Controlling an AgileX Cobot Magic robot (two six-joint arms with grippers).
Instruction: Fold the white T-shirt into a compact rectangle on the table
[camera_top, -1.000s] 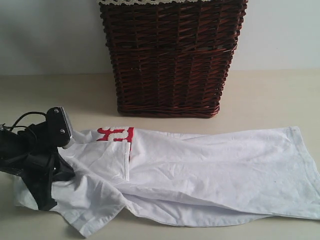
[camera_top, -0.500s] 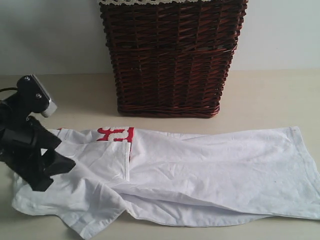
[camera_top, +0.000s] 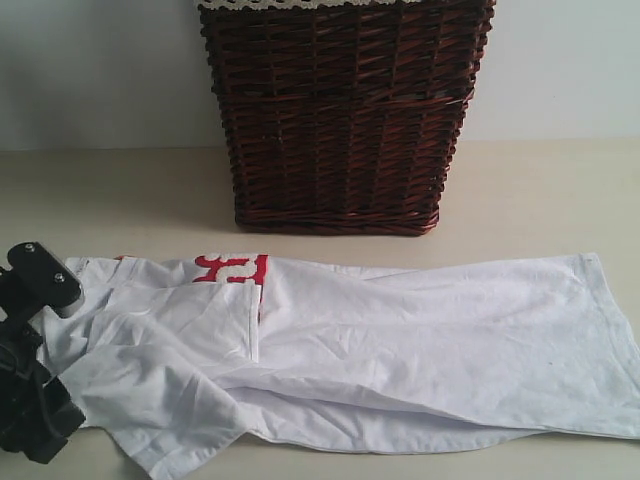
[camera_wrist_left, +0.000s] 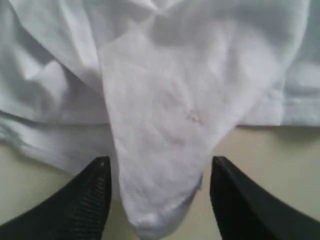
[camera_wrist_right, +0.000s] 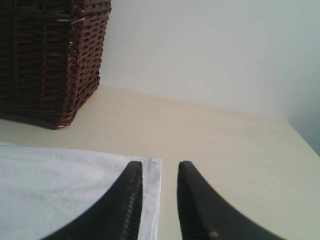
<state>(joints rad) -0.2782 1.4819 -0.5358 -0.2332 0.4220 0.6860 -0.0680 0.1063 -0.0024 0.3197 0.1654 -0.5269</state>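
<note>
The white T-shirt (camera_top: 400, 340) lies lengthwise across the table (camera_top: 540, 190), its sides folded in and red letters (camera_top: 232, 268) showing near the left end. My left gripper (camera_top: 55, 420) sits at the shirt's left end, low over the table. In the left wrist view this gripper (camera_wrist_left: 160, 161) is open, and a loose fold of the shirt (camera_wrist_left: 165, 125) lies between its wide-apart fingers without being pinched. My right gripper (camera_wrist_right: 159, 166) does not show in the exterior view. It hangs narrowly open above the hem corner (camera_wrist_right: 150, 165) of the shirt, with nothing gripped.
A dark brown wicker basket (camera_top: 340, 120) with white lace trim stands behind the shirt against the pale wall, and shows again as the basket (camera_wrist_right: 45, 60) in the right wrist view. Bare table (camera_wrist_right: 225, 150) stretches beyond the hem on the right.
The left gripper opened, let go of the shirt's left end and drew back down and to the left. The cloth there now bunches in a loose fold towards the gripper. The right gripper has not changed.
</note>
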